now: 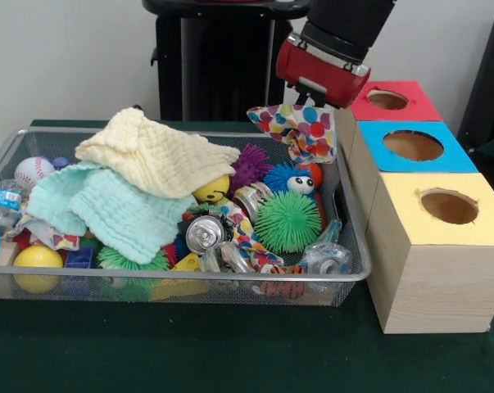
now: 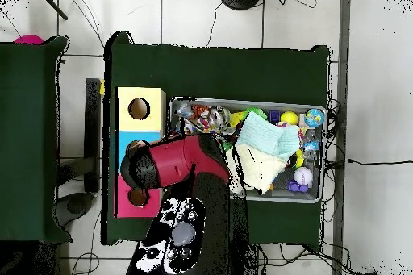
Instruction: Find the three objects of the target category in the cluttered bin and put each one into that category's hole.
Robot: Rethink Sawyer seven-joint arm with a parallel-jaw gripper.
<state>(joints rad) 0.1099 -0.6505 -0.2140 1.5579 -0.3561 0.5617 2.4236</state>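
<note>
The silver wire-mesh bin [image 1: 189, 278] is full of clutter and also shows in the overhead view [image 2: 323, 159]. My gripper [image 1: 306, 105] hangs under the red wrist above the bin's far right corner, next to the red-topped box [image 1: 410, 110]. It is shut on a polka-dot cloth [image 1: 300, 127] that dangles clear above the clutter. To the right of the bin stand three wooden boxes with round holes: red, blue [image 1: 443, 155] and yellow [image 1: 419, 221]. In the overhead view the arm [image 2: 173, 163] hides the gripper and reaches over the blue box [image 2: 127, 144].
In the bin lie a yellow cloth [image 1: 156, 155], a mint cloth [image 1: 107, 205], a green spiky ball [image 1: 287, 221], a purple spiky ball [image 1: 251, 164], a crushed can [image 1: 204, 233], a baseball [image 1: 33, 170] and a yellow ball [image 1: 38, 258]. Green table [image 1: 230, 352] surrounds all.
</note>
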